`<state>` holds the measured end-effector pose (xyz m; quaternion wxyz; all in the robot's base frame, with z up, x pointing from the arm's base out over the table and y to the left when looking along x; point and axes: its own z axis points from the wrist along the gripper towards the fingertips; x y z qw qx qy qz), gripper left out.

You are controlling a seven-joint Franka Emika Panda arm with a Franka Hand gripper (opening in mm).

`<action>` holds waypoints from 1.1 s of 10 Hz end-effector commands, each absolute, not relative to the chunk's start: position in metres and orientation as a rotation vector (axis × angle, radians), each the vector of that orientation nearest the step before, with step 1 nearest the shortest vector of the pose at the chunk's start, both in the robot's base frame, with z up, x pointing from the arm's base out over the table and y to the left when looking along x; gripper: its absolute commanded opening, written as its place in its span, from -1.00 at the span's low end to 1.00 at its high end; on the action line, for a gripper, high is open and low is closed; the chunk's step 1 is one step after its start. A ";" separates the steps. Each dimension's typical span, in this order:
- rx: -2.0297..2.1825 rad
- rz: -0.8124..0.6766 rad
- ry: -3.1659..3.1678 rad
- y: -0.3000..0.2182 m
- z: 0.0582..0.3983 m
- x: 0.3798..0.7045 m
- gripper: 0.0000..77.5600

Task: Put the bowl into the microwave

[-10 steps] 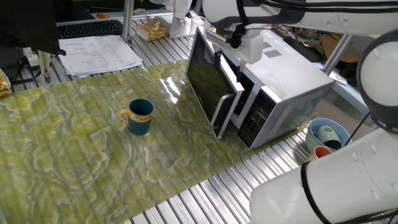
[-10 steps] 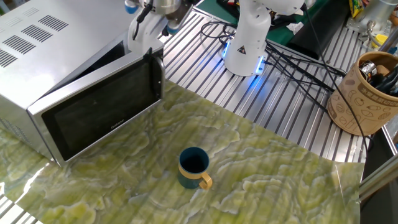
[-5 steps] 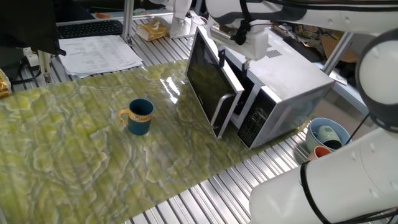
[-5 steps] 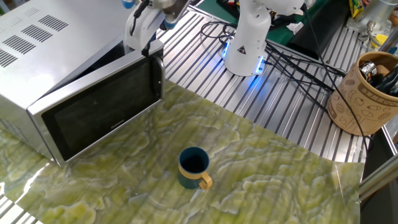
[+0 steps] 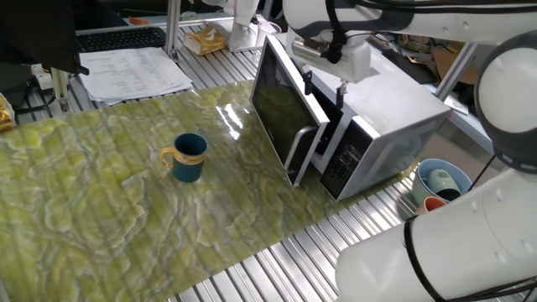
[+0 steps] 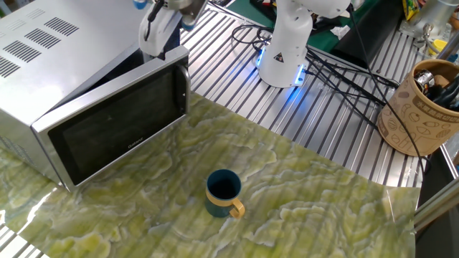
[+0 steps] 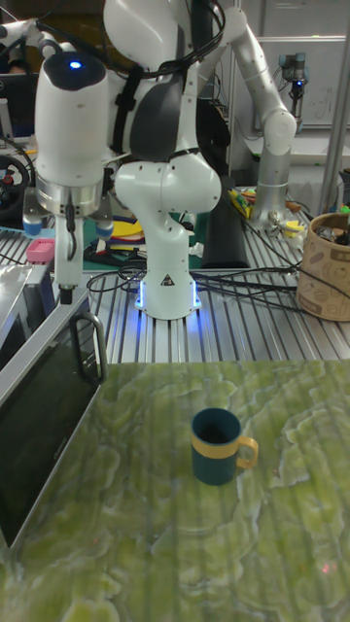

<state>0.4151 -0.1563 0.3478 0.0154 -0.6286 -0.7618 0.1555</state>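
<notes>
The bowl [image 5: 189, 158] [image 6: 224, 193] [image 7: 217, 445], a dark teal mug with a yellow handle, stands upright and alone on the green mat. The white microwave [image 5: 394, 117] [image 6: 43, 43] has its dark glass door [image 5: 281, 109] [image 6: 115, 125] [image 7: 44, 418] standing ajar. My gripper [image 5: 325, 85] [image 6: 158, 39] [image 7: 68, 282] hangs at the door's top edge, over the gap between door and oven body. Its fingers are apart, open, with nothing held. It is far from the bowl.
A pale blue round container [image 5: 440, 189] sits on the slatted table beyond the microwave. Papers [image 5: 134, 71] and a keyboard [image 5: 117, 38] lie at the far side. A tan pot [image 6: 423, 107], the robot base [image 6: 287, 43] and cables [image 6: 344, 79] stand behind the mat.
My gripper has shifted a little along the door's top edge toward the oven body. The door and the bowl have not moved.
</notes>
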 end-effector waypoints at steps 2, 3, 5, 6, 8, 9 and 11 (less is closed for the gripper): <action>-1.894 0.547 -2.408 -0.177 0.350 0.407 0.99; -1.882 0.570 -2.422 -0.180 0.348 0.406 0.99; -1.867 0.589 -2.436 -0.184 0.343 0.404 0.99; -1.861 0.588 -2.440 -0.190 0.341 0.404 0.99; -1.863 0.576 -2.437 -0.193 0.339 0.404 0.99; -1.868 0.557 -2.431 -0.195 0.337 0.404 0.99; -1.859 0.521 -2.427 -0.194 0.333 0.406 0.99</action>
